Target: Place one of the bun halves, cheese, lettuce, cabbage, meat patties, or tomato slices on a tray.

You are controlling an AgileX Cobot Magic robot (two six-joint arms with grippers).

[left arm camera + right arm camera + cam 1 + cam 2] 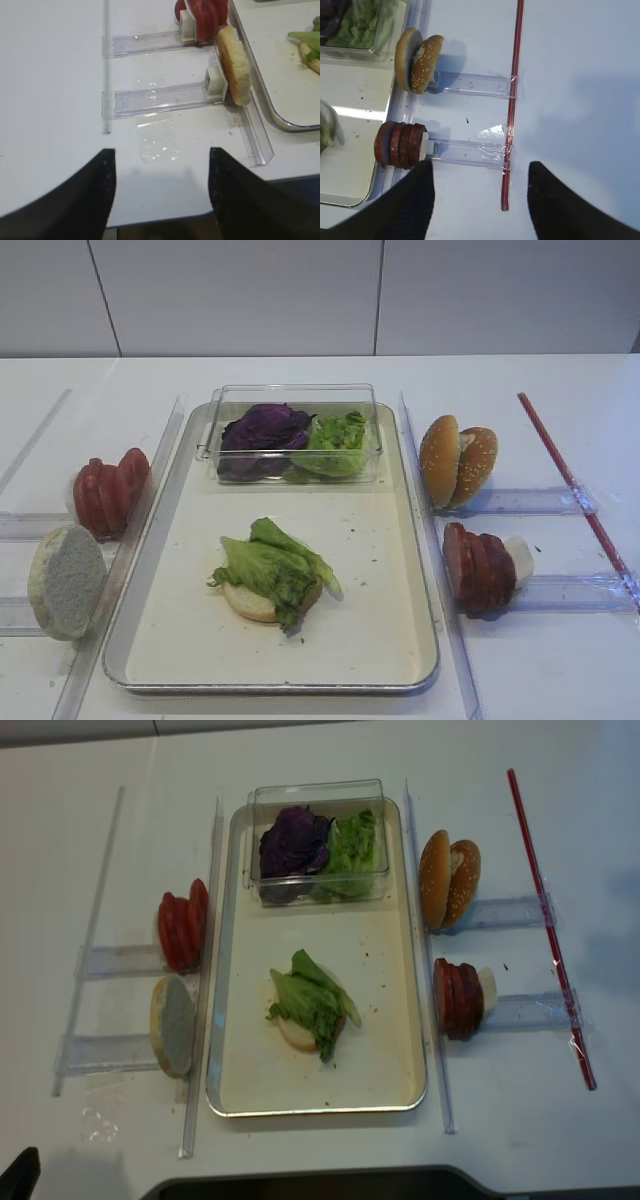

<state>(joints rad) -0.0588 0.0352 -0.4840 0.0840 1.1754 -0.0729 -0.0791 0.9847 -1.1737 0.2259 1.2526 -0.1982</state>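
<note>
Hovering the right hand (481, 172) spread and empty, right of the tray (380, 590). Probably eyeing the patties (400, 145) standing on edge just right of the tray. Risking pinching the whole stack, or knocking them flat, lol.

White counter (540, 660); cream tray (370, 570) with a silvery rim; light green lettuce (275, 565) on a pale bun half (250, 605); dark purple cabbage (262, 430); golden-brown buns (457, 460) speckled with sesame; maroon-brown patties (478, 568); pinkish-red tomato slices (108, 492); a red strip (575, 485); black pincers (480, 200)
</note>
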